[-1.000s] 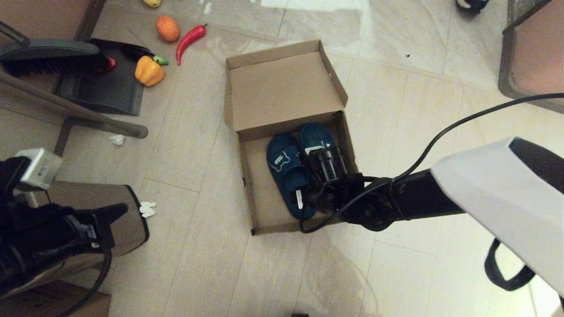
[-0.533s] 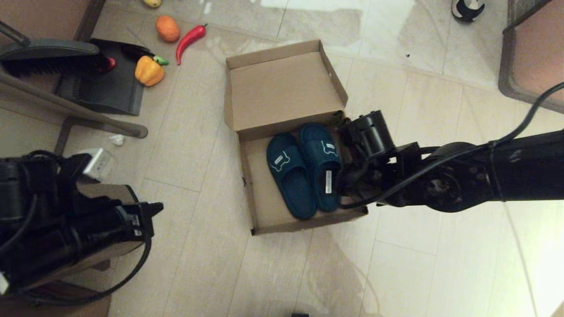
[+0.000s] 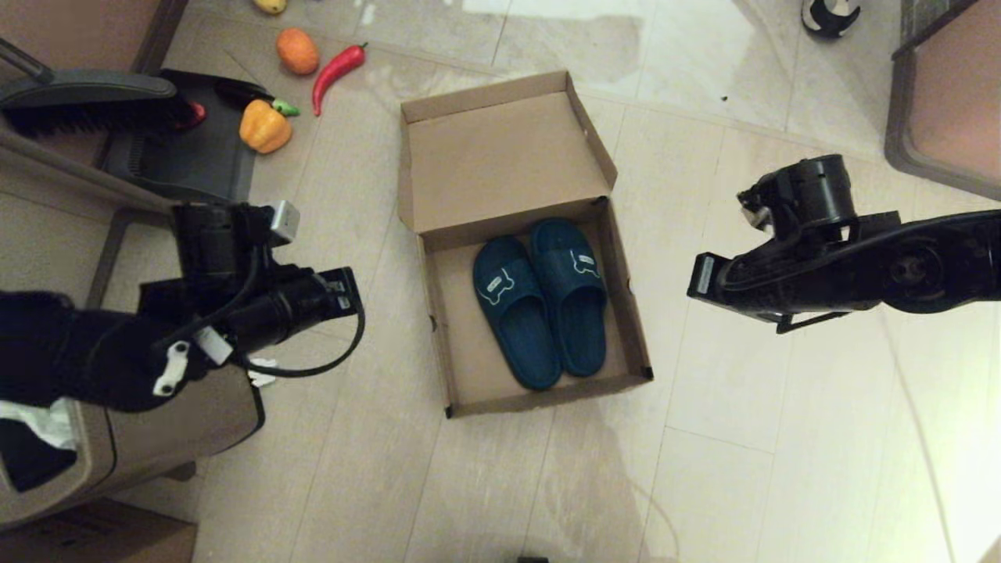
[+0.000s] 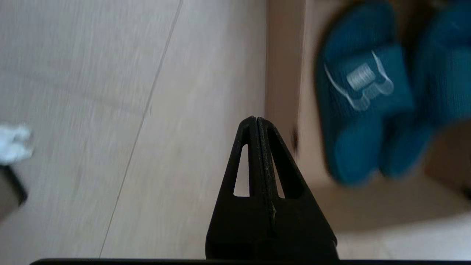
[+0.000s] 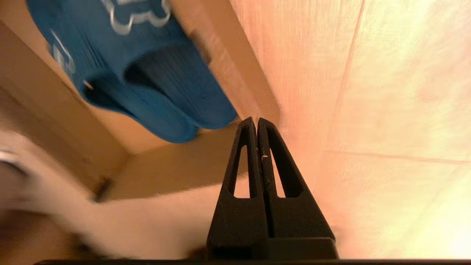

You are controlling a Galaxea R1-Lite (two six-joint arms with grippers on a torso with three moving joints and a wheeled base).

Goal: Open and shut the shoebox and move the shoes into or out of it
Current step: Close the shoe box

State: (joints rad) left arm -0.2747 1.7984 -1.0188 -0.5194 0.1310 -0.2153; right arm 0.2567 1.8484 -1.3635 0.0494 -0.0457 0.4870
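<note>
The brown cardboard shoebox stands open on the floor, its lid folded back on the far side. Both teal slide shoes lie side by side inside, logos up. My left gripper hovers over the floor to the left of the box, shut and empty; its wrist view shows the gripper beside the box wall and the shoes. To the right of the box my right gripper is shut and empty; in its wrist view the gripper is near a box corner and one shoe.
A tan trash bin sits under my left arm. A dark dustpan, a yellow pepper, a red chilli and an orange fruit lie at the far left. Furniture stands at the far right.
My right gripper has pulled out of the box and swung right, over the floor. The left arm has come down and reached toward the box's left side. The shoes stay in the box.
</note>
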